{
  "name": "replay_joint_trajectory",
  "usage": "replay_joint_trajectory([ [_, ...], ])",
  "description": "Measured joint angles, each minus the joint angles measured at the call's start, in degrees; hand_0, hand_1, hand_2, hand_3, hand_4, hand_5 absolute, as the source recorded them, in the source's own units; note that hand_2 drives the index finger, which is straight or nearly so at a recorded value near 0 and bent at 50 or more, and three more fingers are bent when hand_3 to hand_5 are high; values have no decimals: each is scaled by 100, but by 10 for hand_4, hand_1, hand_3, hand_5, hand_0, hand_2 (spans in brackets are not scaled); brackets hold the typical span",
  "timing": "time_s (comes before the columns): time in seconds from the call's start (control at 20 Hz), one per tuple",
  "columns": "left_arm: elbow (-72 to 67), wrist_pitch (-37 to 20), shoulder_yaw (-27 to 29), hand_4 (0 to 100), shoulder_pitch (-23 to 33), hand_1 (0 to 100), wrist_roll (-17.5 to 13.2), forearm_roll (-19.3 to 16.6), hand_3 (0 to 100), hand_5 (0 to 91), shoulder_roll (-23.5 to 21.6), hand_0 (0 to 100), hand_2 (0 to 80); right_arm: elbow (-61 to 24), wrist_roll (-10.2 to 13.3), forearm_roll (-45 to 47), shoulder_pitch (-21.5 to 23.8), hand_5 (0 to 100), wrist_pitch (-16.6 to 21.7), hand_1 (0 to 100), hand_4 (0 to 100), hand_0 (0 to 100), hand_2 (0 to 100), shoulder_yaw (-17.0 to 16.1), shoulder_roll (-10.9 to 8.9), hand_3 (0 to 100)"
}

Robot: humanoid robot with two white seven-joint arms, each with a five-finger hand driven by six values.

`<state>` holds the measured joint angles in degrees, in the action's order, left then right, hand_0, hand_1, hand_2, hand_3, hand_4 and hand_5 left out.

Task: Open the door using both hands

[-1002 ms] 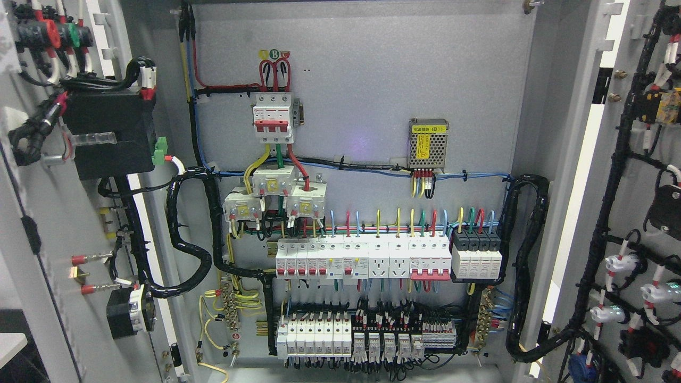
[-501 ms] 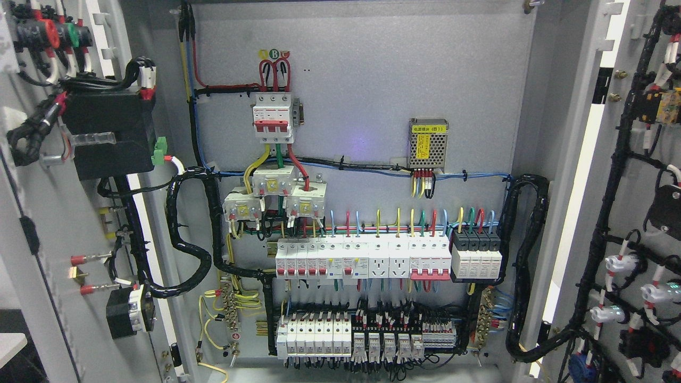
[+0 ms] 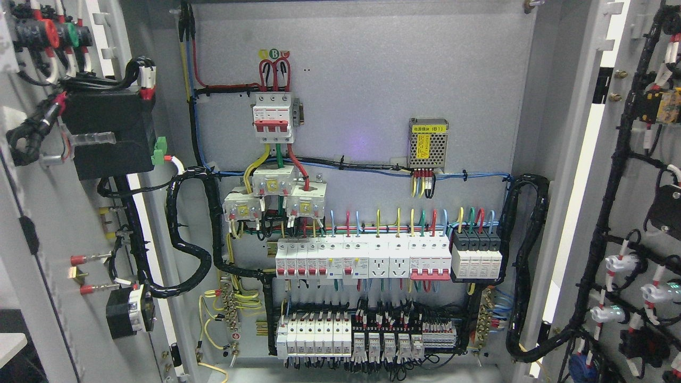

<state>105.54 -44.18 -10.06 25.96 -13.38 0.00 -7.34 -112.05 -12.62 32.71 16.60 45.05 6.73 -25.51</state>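
Note:
A grey electrical cabinet fills the head view with both doors swung wide. The left door (image 3: 53, 223) shows its inner face at the left edge, carrying a black box and bundled cables. At the right edge stands the right door (image 3: 596, 213), its inside covered with black wiring and indicator backs. Between them lies the back panel (image 3: 372, 80) with a red-handled main breaker (image 3: 273, 117), a row of white breakers (image 3: 362, 258) and a lower terminal row (image 3: 367, 335). Neither of my hands nor any arm appears in the picture.
A small metal power supply (image 3: 428, 142) sits at the panel's right. Thick black cable looms (image 3: 186, 234) run from each door into the cabinet. A white surface corner (image 3: 10, 346) shows at the lower left, outside the left door.
The left door has crept a little further leftward. Everything else is unchanged.

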Motion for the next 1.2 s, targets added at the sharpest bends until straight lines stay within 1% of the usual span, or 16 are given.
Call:
replay_joint_trajectory([
  [0.3,302,-1,-14,30,-60,0,20,0,0,0,-5,0,0,-109,-19,-2,79,0,1,0,0,106,0,-117,-142,0],
  [0.55,484,-2,36,30,-158,0,164,0,0,0,-8,0,0,-159,2,1,123,0,1,0,0,106,0,-226,-235,0],
  [0.75,579,-3,154,31,-281,0,197,0,0,0,-11,0,0,-180,13,15,141,0,1,0,0,106,0,-361,-330,0],
  [1.2,703,-4,438,31,-515,0,219,314,0,0,-84,0,0,-201,21,59,156,0,-4,0,0,106,0,-534,-558,0],
])
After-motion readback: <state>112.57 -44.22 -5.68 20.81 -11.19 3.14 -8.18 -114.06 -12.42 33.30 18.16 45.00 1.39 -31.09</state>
